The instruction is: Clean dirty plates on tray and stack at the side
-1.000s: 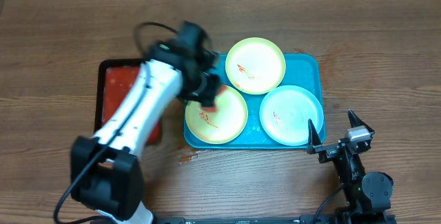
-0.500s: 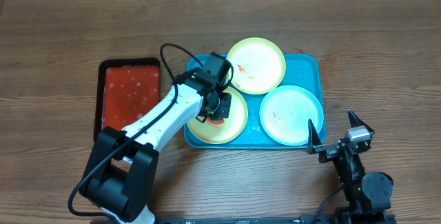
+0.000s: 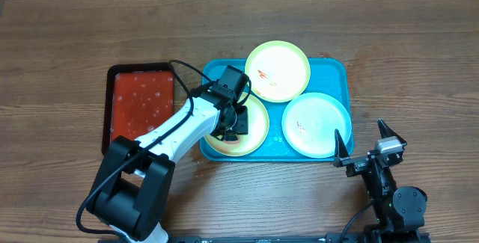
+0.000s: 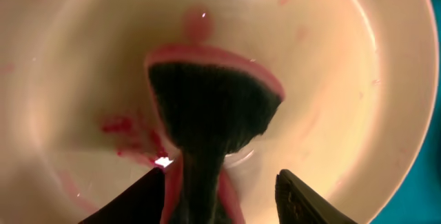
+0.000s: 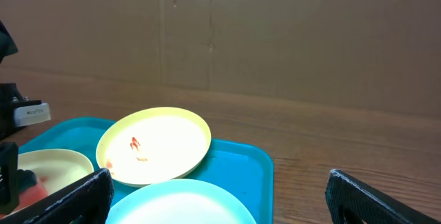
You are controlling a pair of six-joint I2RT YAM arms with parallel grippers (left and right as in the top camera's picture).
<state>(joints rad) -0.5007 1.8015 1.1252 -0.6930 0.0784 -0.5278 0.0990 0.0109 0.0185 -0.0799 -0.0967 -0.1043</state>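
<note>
Three dirty plates lie on the blue tray (image 3: 338, 73): a yellow-green one at the front left (image 3: 257, 128), a yellow-green one at the back (image 3: 278, 71) (image 5: 155, 143) and a light blue one (image 3: 316, 124) (image 5: 180, 202). All show small red smears. My left gripper (image 3: 231, 122) (image 4: 219, 172) hangs low over the front-left plate (image 4: 358, 79), open. A dark, red-edged sponge (image 4: 213, 100) rests on the plate between its fingers, close to the left finger and apart from the right one. My right gripper (image 3: 364, 140) (image 5: 217, 182) is open at the tray's front right corner, holding nothing.
A smaller red tray with a black edge (image 3: 141, 102), holding red liquid, lies left of the blue tray. A small red smear (image 3: 203, 170) marks the wooden table by the blue tray's front left corner. A brown wall stands behind the table.
My left arm came down onto the front-left plate with the sponge. Its jaws have parted around the sponge. The right arm has not moved.
</note>
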